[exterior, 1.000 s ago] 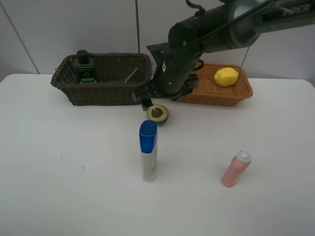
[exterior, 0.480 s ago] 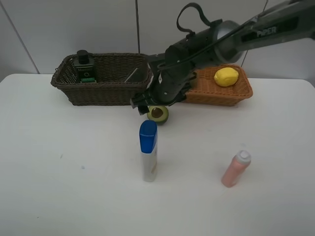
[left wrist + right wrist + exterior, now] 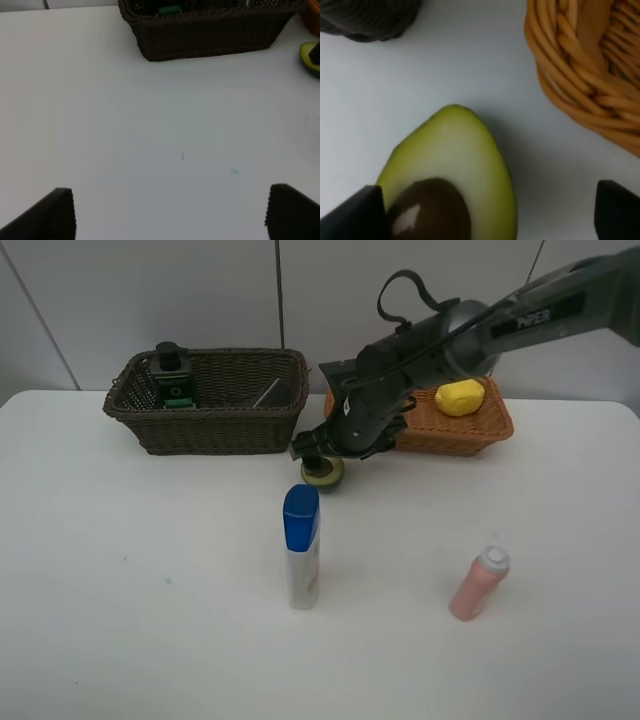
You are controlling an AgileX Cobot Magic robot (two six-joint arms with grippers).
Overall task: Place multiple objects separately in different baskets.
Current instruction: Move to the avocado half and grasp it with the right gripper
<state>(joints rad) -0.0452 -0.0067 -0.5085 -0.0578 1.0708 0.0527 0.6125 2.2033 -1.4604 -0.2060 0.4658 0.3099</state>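
hovering with the right gripper (image 3: 485,217) over the halved avocado (image 3: 452,160), spreading its fingers wide to either side. lying cut face up on the white table (image 3: 150,570), between the dark brown basket (image 3: 210,430) and the orange-tan basket (image 3: 460,430). holding the left gripper (image 3: 170,215) wide apart too.

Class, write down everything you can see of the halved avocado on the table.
The halved avocado lies cut face up on the white table, near the orange-tan basket but apart from it. It has pale yellow-green flesh, a darker green skin rim and a glossy brown pit. The open right gripper straddles it.
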